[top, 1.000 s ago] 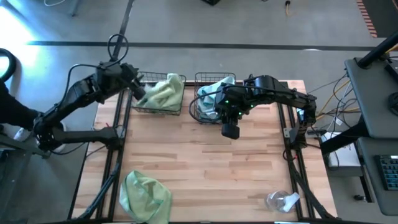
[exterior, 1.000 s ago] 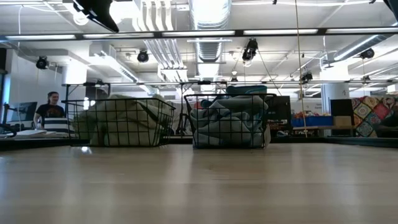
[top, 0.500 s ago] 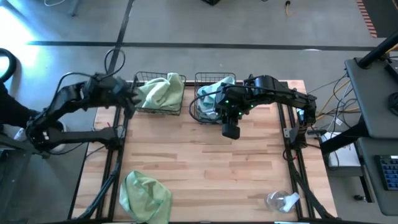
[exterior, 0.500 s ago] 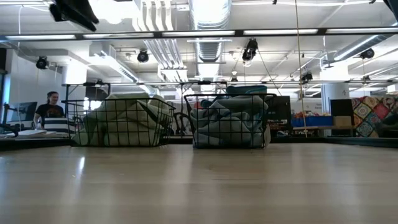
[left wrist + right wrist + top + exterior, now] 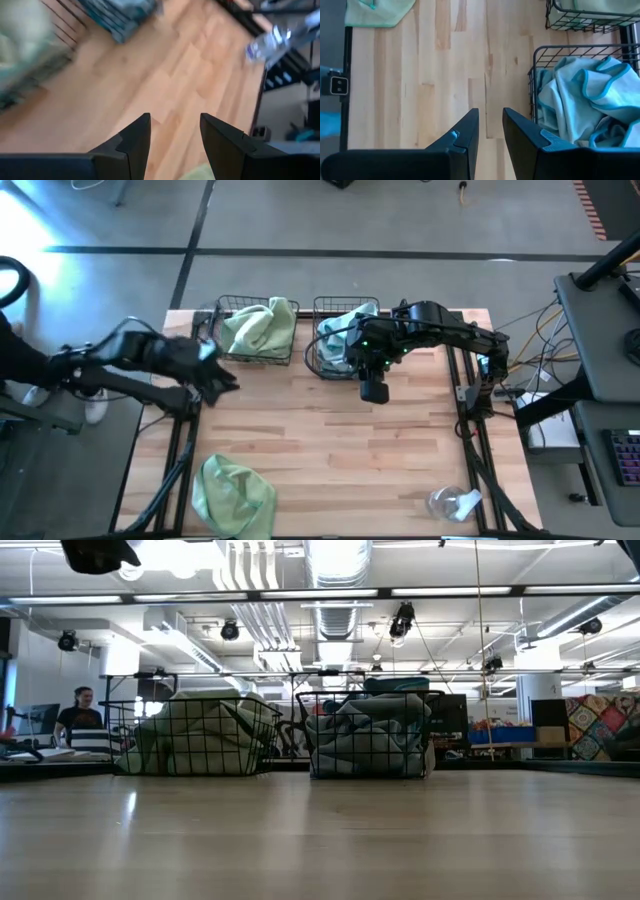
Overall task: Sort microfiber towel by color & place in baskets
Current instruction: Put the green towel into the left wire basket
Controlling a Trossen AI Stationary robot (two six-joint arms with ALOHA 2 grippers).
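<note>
Two black wire-mesh baskets stand side by side at the table's far edge. The left basket (image 5: 256, 332) (image 5: 195, 736) holds light green towels. The right basket (image 5: 343, 340) (image 5: 368, 735) (image 5: 580, 95) holds pale blue-grey towels. One more light green towel (image 5: 235, 495) lies crumpled at the table's near left corner. My left gripper (image 5: 216, 375) (image 5: 175, 127) hangs open over the table's left part, nearer than the green basket. My right gripper (image 5: 373, 390) (image 5: 490, 125) hovers just in front of the blue basket, open by a narrow gap.
A clear plastic item (image 5: 450, 502) (image 5: 274, 39) lies near the table's near right corner. Bare wood (image 5: 340, 450) spreads across the table's middle. A person (image 5: 80, 712) sits in the room behind the table, far to the left.
My left gripper has drawn back from above the green basket, moving toward the table's near edge. The green towels in the basket stay where they were. My right arm has kept still.
</note>
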